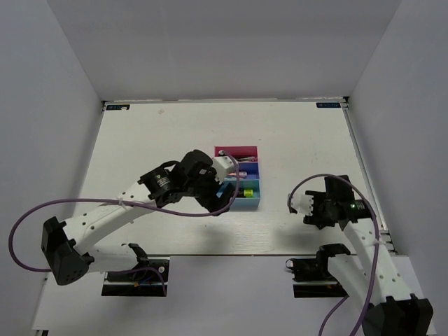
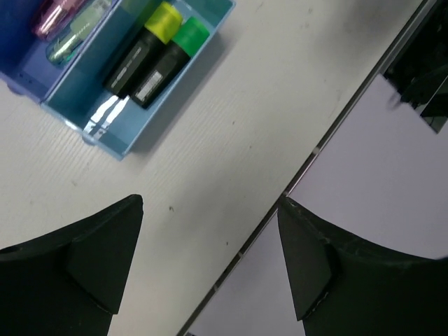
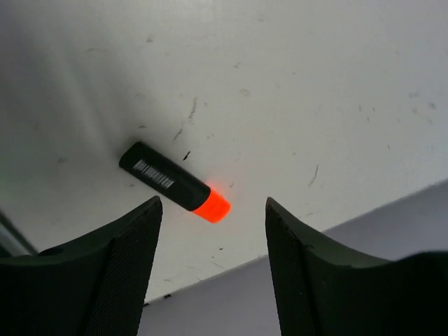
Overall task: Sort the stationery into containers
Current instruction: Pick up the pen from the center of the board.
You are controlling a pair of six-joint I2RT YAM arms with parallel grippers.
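Three joined trays sit mid-table: magenta, dark blue and light blue. In the left wrist view the light blue tray holds a yellow-capped highlighter and a green-capped highlighter. The dark blue tray holds a pink stick and a mint-green stick. My left gripper is open and empty just beside the light blue tray. My right gripper is open above an orange-capped highlighter lying on the table.
White walls enclose the table. The right wall meets the table just beyond the orange-capped highlighter. A purple cable loops over the left arm.
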